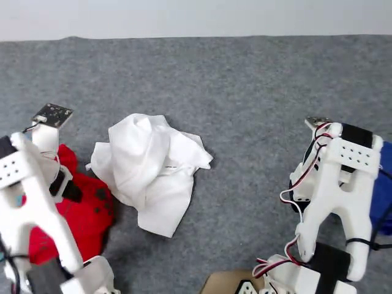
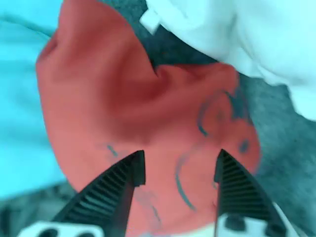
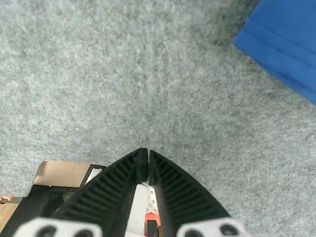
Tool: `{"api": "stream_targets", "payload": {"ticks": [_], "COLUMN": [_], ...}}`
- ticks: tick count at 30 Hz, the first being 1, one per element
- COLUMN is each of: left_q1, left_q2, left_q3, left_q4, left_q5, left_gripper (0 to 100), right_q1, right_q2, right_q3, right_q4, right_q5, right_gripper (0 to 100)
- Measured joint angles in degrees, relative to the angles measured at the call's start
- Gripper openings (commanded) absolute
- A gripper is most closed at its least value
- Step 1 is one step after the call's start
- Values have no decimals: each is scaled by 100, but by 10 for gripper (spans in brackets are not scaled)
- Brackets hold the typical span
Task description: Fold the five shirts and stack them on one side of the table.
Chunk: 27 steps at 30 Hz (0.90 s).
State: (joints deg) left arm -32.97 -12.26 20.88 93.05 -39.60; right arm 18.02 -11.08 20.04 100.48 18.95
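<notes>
1. The left gripper (image 2: 180, 158) is hanging over the crumpled red shirt (image 2: 148, 108). Its jaws are standing wide apart and gripping nothing, with red cloth showing between them.
2. The right gripper (image 3: 148, 150) is pointing at the grey surface (image 3: 98, 74). Its jaws are pressing together tip to tip, with nothing between them.
3. The white shirt (image 1: 150, 168) is lying bunched mid-surface, just beside the red shirt.
4. The blue shirt (image 3: 286, 39) is lying near the right gripper, apart from it.
5. A light-blue cloth (image 2: 22, 98) is bordering the red shirt.
</notes>
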Motion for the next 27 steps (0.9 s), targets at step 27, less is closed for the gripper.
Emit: {"api": "stream_targets", "payload": {"ticks": [27], "left_q1": [-527], "left_q2": [237], "left_q3": [-809], "left_q4": [-1152], "left_q5": [26], "left_gripper": [4], "right_q1": [0], "right_q2": [0], "right_q3": [0], "right_q4": [0], "right_q5": [0], "right_gripper": [9]}}
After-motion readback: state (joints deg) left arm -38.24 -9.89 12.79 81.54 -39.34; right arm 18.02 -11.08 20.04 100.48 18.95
